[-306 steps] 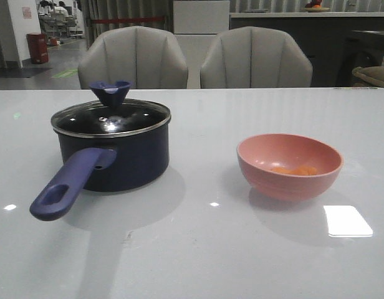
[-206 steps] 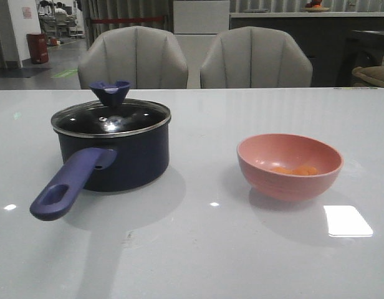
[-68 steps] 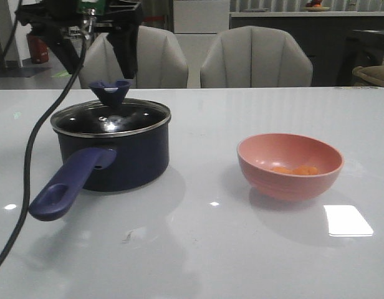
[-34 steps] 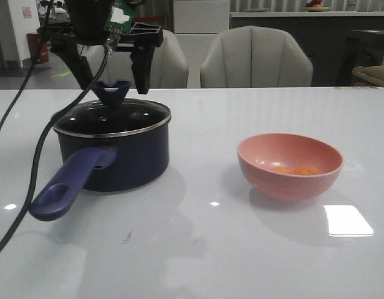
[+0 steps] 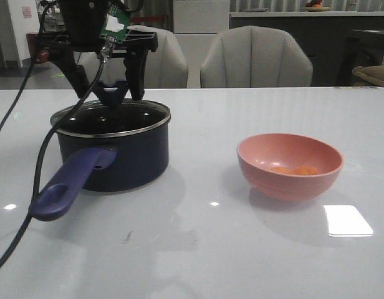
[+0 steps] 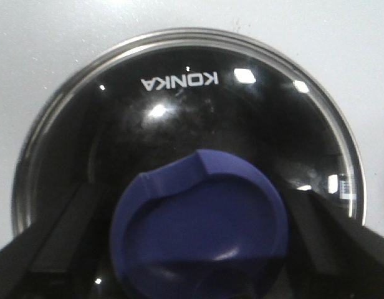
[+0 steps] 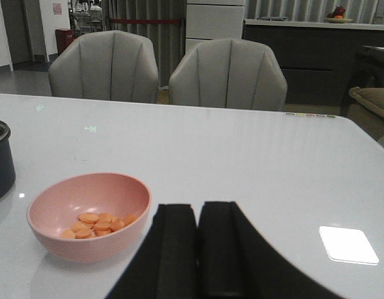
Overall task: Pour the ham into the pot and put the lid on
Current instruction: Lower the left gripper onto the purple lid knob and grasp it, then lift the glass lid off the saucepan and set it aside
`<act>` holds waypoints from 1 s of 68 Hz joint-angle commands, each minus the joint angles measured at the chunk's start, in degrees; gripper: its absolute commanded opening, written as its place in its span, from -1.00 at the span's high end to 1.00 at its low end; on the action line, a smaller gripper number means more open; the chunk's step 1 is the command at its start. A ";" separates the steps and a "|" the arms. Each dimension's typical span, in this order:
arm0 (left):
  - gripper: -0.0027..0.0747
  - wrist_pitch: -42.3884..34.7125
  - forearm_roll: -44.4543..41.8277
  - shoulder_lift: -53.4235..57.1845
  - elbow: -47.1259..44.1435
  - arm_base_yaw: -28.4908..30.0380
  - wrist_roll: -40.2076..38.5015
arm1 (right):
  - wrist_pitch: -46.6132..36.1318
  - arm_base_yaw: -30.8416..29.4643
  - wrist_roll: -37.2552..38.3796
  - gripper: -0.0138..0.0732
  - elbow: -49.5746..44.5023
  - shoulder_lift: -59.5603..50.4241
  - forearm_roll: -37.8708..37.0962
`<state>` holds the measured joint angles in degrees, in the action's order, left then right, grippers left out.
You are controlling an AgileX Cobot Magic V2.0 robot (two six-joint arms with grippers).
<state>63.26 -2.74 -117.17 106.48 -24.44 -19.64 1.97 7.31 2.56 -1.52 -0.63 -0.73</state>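
Note:
The dark navy pot stands at the table's left, its purple-blue handle pointing toward the front. The glass lid lies on it. My left gripper hangs over the lid, open, one finger on each side of the blue knob; the fingers stand apart from the knob. The ham lies in the pink bowl at the right. My right gripper is shut and empty beside the bowl, out of the front view.
A black cable hangs from the left arm down past the pot's handle to the table's front left. Two grey chairs stand behind the table. The pot's edge shows beyond the bowl in the right wrist view.
The left arm has come into view from above and lowered until its open fingers flank the lid's knob. Pot, lid, bowl and ham have not moved.

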 commanded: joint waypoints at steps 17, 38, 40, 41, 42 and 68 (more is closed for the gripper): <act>-0.05 -0.56 -0.18 2.54 1.81 0.29 -0.60 | -4.54 -0.36 -0.15 0.39 0.28 -1.11 -0.48; 0.23 -0.56 -0.96 5.10 1.81 0.29 -0.50 | -4.54 -0.36 -0.15 0.39 0.28 -1.11 -0.48; 0.27 -0.56 -0.96 5.53 1.81 0.29 -0.50 | -4.54 -0.36 -0.15 0.39 0.28 -1.11 -0.48; 0.28 -0.45 -1.13 5.79 1.81 0.29 -0.40 | -4.54 -0.36 -0.15 0.39 0.28 -1.11 -0.48; 0.30 -0.45 -1.26 6.08 1.81 0.29 -0.40 | -4.54 -0.36 -0.15 0.39 0.28 -1.11 -0.48; 0.45 1.41 -5.48 15.71 -2.18 7.33 4.43 | -4.54 -0.36 -0.15 0.39 0.28 -1.11 -0.48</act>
<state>66.30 -6.70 -107.95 104.88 -20.66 -16.46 1.97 7.31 2.56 -1.52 -0.63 -0.73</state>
